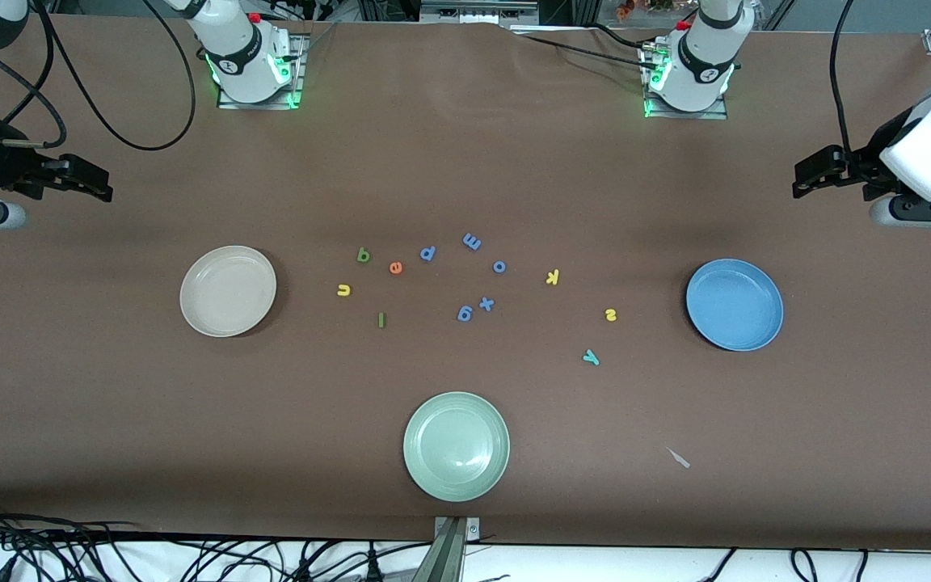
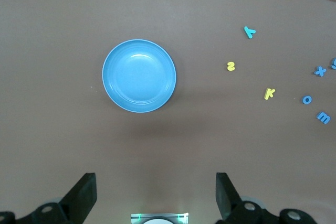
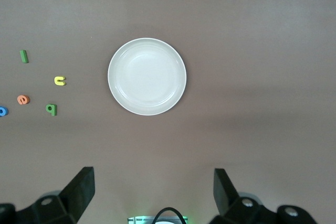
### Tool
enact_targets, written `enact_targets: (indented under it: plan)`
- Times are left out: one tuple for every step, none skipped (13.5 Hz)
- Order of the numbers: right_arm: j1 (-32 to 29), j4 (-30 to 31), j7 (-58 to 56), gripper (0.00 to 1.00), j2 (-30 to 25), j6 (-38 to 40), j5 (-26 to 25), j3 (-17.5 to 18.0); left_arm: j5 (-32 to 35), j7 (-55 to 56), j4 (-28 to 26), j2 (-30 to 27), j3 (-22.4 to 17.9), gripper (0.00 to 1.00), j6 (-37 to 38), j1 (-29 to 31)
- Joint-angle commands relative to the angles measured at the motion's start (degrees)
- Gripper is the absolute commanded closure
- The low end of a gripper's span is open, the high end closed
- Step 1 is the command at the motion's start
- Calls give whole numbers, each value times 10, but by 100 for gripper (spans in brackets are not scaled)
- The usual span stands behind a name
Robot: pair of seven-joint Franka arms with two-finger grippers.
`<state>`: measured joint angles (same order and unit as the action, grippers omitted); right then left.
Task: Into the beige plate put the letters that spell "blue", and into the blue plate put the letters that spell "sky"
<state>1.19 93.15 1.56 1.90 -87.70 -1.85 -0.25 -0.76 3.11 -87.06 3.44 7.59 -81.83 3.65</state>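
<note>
The empty beige plate [image 1: 227, 291] [image 3: 147, 76] lies toward the right arm's end of the table, the empty blue plate [image 1: 734, 304] [image 2: 139, 76] toward the left arm's end. Beside the beige plate lie green b [image 1: 363, 255], orange e [image 1: 395, 267], yellow u [image 1: 343, 290] and dark green l [image 1: 381, 320]. Closer to the blue plate lie yellow k [image 1: 552, 277], yellow s [image 1: 611, 315] and teal y [image 1: 591, 356]. My left gripper [image 1: 806, 179] [image 2: 156, 192] hangs open and empty high over the table's edge past the blue plate. My right gripper [image 1: 95, 183] [image 3: 154, 190] hangs open and empty past the beige plate.
Blue-violet letters p [image 1: 428, 253], m [image 1: 472, 241], o [image 1: 499, 266], x [image 1: 486, 304] and g [image 1: 465, 313] sit mid-table between the two groups. A pale green plate [image 1: 456, 445] lies nearest the front camera. A small pale scrap [image 1: 678, 457] lies beside it.
</note>
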Motion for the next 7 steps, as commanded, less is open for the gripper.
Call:
enact_targets:
  plan:
    - [0, -12, -1, 0, 2, 9, 7, 1, 1, -5, 11, -1, 0, 0, 13, -1]
    - [0, -12, -1, 0, 2, 9, 7, 1, 1, -5, 11, -1, 0, 0, 13, -1]
    - [0, -12, -1, 0, 2, 9, 7, 1, 1, -5, 11, -1, 0, 0, 13, -1]
    - [0, -12, -1, 0, 2, 9, 7, 1, 0, -5, 11, -1, 0, 0, 14, -1]
    - [0, -12, -1, 0, 2, 9, 7, 1, -2, -4, 11, -2, 1, 0, 14, -1]
    - [0, -12, -1, 0, 2, 9, 7, 1, -2, 1, 11, -3, 6, 0, 18, -2]
    - [0, -12, -1, 0, 2, 9, 7, 1, -2, 8, 12, -3, 9, 0, 17, -2]
